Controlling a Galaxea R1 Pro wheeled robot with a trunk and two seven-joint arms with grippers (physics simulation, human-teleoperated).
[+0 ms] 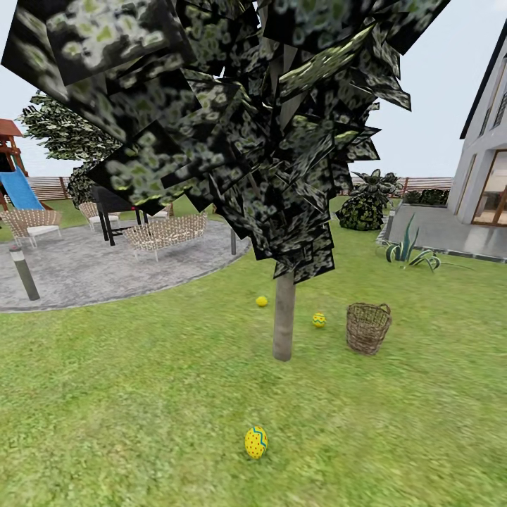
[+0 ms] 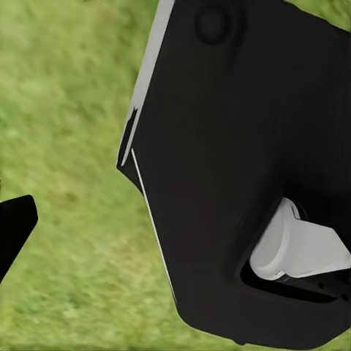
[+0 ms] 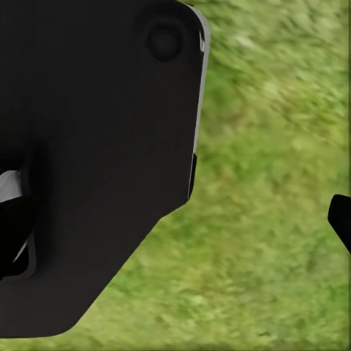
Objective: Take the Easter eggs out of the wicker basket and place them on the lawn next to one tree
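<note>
Three yellow Easter eggs lie on the lawn [image 1: 141, 401] around one tree, whose pale trunk [image 1: 284, 317] rises into a dark blocky crown. The nearest egg [image 1: 255, 441], with blue zigzags, lies in front of the trunk. A second egg [image 1: 319, 320] lies just right of the trunk, and a third egg [image 1: 261, 301] lies behind it on the left. The brown wicker basket [image 1: 367, 327] stands upright right of the tree; I cannot see inside it. In the left wrist view one black fingertip [image 2: 14, 223] sits at the picture's edge over grass. In the right wrist view a fingertip [image 3: 341, 219] does the same. Nothing is held.
A grey paved circle [image 1: 84, 271] with pale woven chairs [image 1: 165, 232] and a short bollard [image 1: 24, 273] lies at the back left, beyond it a blue slide [image 1: 17, 190]. A spiky plant [image 1: 408, 252], a shrub [image 1: 365, 208] and a house [image 1: 486, 162] stand at the right. Dark robot bodywork [image 2: 248, 161] looms in both wrist views.
</note>
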